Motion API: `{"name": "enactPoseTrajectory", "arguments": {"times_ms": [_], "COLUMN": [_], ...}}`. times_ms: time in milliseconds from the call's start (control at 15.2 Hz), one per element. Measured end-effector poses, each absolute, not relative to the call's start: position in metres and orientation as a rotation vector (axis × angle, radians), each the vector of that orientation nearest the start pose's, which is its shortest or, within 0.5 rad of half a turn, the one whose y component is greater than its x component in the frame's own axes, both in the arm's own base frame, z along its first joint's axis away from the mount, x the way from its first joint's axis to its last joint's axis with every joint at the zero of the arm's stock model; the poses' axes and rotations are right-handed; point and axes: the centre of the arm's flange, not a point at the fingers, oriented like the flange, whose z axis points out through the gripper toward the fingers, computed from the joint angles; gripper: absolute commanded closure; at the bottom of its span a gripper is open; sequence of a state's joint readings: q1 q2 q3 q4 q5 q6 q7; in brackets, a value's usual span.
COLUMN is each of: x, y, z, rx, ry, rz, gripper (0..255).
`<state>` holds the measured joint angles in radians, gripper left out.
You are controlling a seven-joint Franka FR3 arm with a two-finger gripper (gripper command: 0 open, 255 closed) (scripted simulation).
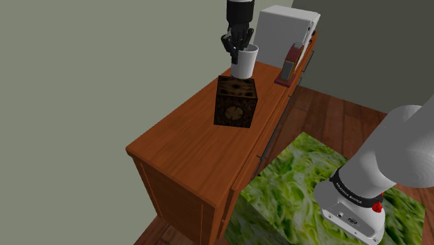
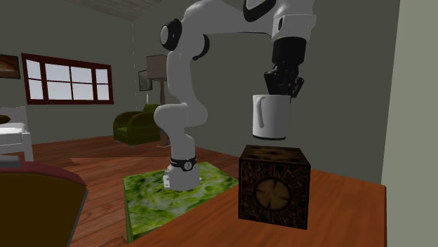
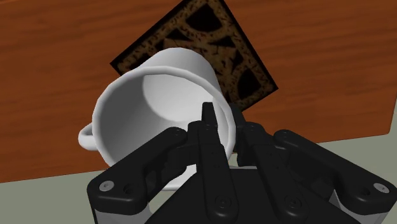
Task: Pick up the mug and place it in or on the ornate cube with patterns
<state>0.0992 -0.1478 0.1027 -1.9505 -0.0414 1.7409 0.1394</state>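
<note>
A white mug (image 1: 244,61) hangs in the air, held by its rim in my black gripper (image 1: 237,43), which is shut on it. In the second exterior view the mug (image 2: 271,117) floats a little above the dark ornate patterned cube (image 2: 274,185), with the gripper (image 2: 283,83) on top of it. The cube (image 1: 235,101) stands on the wooden desk (image 1: 188,143). In the wrist view the mug's rim sits between the fingers (image 3: 207,137), and the cube's patterned top (image 3: 203,44) lies beyond it.
At the desk's far end stand a white box (image 1: 283,35) and a red-and-grey object (image 1: 290,64). A green patterned rug (image 1: 313,188) covers the wood floor by the arm's base. In the second exterior view a green armchair (image 2: 135,127) and a window (image 2: 69,80) lie far behind.
</note>
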Motion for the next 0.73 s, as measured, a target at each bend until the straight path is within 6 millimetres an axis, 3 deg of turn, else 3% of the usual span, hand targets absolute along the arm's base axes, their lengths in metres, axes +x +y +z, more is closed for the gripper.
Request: {"name": "enactPoseTrajectory", "arguments": {"times_ms": [396, 726], "x": [0.498, 0.499], "y": [0.101, 0.101], "z": [0.506, 0.501], "rx": [-3.204, -3.204], "ry": [-0.111, -0.111], "rz": [0.084, 0.083], "gripper": [255, 255]}}
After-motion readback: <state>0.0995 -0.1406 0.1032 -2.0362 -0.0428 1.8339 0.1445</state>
